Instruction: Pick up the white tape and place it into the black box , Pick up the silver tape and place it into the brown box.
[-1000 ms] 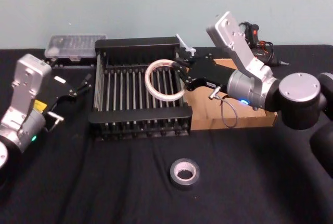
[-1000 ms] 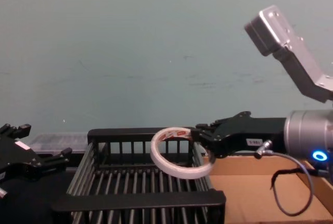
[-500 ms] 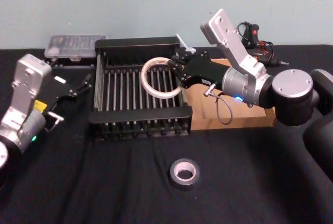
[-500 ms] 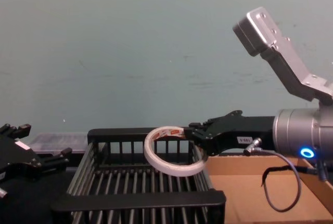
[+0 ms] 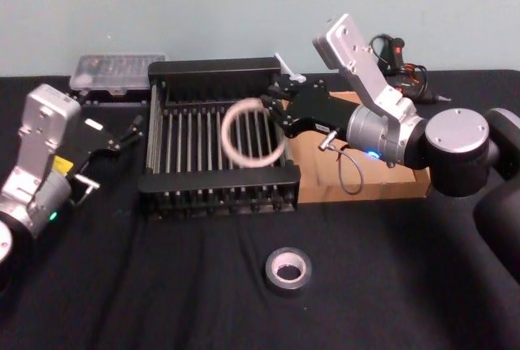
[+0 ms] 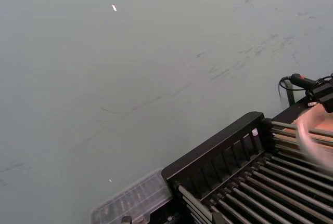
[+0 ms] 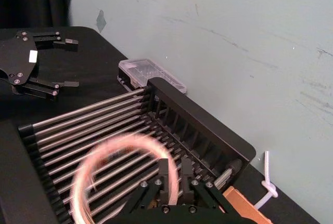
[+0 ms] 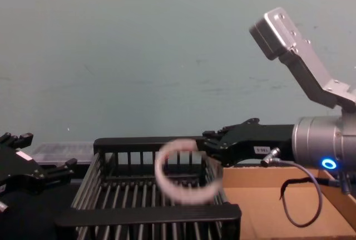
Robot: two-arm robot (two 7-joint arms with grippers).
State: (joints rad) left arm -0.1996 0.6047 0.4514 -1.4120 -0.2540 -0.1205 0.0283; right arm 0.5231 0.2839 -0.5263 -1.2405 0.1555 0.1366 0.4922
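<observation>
- The right gripper reaches over the right side of the black slatted basket, its black fingers spread apart and holding nothing.
- The white roll of tape, blurred, is just off those fingertips, free of them and above the basket's bars.
- The dark grey-silver roll of duct tape lies flat on the black table, well apart from the fingers.
- The shallow brown cardboard tray sits under the right arm, behind the fingers.
- The left gripper hovers left of the basket, fingers apart.

white tape blurred above black box, silver tape flat
</observation>
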